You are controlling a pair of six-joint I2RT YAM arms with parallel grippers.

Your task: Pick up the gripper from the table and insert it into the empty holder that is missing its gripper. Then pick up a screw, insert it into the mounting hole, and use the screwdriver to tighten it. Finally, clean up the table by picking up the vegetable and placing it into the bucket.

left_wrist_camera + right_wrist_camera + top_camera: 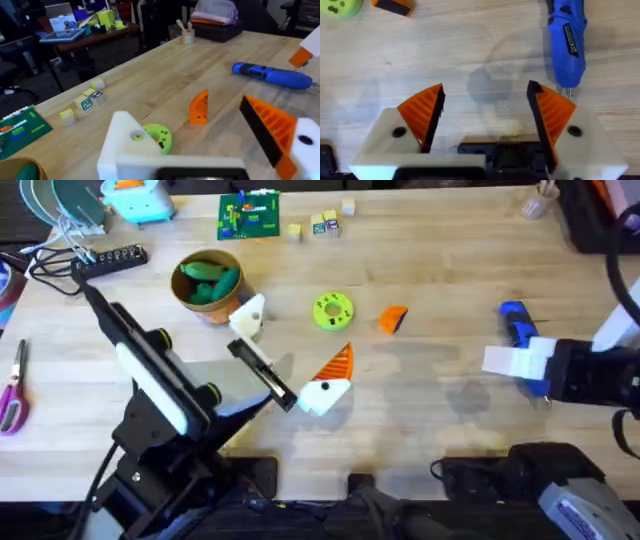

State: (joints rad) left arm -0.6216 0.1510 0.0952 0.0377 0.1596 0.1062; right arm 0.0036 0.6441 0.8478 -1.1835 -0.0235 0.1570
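One screwdriver (566, 40) lies just beyond the open right end effector (485, 107).

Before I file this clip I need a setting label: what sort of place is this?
Probably a robotics lab or maker workshop. A butcher-block workbench carries a blue electric screwdriver, a green Lego baseplate and a power strip, and the left wrist view shows more cluttered desks behind.

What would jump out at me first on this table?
Probably the left pincer near the table's middle: one finger carries an orange ribbed pad, the other is bare white. The loose orange gripper lies just beyond it, beside a green disc, with the blue screwdriver off right.
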